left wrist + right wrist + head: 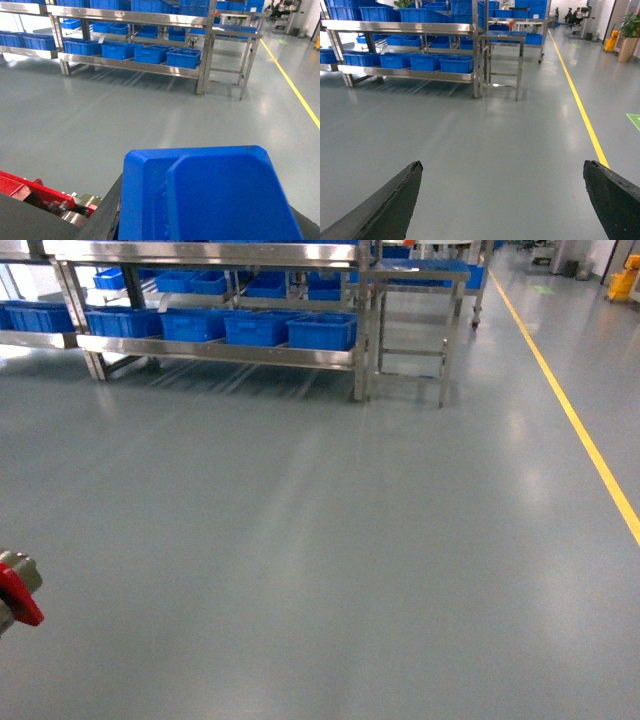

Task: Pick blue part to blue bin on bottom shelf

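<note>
The left fingers [200,220] grasp a moulded blue plastic part [210,195], which fills the lower part of the left wrist view; the black fingers themselves show only as dark edges at either side of it. The right fingers [510,200] are spread wide and hold nothing, with bare grey floor [495,150] between their two black tips.

Far ahead of both sets of fingers stands the stainless-steel rack. Its bottom shelf [220,352] carries a row of open blue plastic bins [322,331], and just to the right of the rack is a small steel surface [412,275] on thin legs. A yellow floor line [580,430] runs off to the right of the fingers.

The part is well apart from the bins, so the task seems to be in its carry stage. The risks I judge from here: the part could slip or tilt in the fingers as the base rolls over the long stretch of floor, since how firmly it is gripped cannot be seen. The low shelf also sits under an upper level, so the arm could strike that rail on the way in, or drop the part on the shelf beside a bin.
</note>
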Robot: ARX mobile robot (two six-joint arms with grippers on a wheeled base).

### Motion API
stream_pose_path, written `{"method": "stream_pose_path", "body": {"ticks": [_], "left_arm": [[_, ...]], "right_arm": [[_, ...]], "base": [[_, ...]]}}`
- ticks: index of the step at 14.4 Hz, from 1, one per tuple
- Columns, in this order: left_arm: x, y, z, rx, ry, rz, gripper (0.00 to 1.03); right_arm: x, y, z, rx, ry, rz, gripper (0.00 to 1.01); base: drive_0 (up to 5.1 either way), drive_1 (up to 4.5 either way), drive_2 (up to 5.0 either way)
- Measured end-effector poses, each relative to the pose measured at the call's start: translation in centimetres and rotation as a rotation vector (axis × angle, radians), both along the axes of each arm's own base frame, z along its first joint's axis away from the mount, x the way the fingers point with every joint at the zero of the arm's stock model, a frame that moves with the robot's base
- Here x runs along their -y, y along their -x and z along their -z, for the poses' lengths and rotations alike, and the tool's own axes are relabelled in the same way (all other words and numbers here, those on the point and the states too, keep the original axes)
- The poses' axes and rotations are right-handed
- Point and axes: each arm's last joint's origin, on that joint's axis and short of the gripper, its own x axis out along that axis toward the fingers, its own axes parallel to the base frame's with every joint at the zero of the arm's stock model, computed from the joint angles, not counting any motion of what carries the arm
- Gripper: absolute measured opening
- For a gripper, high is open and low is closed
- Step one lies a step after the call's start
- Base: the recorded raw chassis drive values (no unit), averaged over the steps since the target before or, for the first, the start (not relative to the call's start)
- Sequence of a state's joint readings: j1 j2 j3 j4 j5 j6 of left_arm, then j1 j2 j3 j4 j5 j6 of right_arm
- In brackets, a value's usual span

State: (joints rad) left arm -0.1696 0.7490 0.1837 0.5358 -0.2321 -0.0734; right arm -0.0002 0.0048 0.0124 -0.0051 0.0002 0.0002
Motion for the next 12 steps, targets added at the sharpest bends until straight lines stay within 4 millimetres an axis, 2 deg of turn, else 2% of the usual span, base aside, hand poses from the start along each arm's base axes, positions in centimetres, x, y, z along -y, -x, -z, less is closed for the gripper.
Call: {"method": "stream_pose_path", "body": {"ticks": [7,12], "left_arm": [[0.0,0.0,0.0,0.0,0.0,0.0,0.44],[0.07,-0.02,0.06,-0.005,-0.001,0.009,0.44]], "right_arm": [[0.0,0.0,0.0,0.0,0.0,0.0,0.98],[0.01,0.0,0.0,0.0,0.0,0.001,0.98]], "base": [[-1.6,-1.62,-1.6],[-0.6,-0.58,-0.6]]}}
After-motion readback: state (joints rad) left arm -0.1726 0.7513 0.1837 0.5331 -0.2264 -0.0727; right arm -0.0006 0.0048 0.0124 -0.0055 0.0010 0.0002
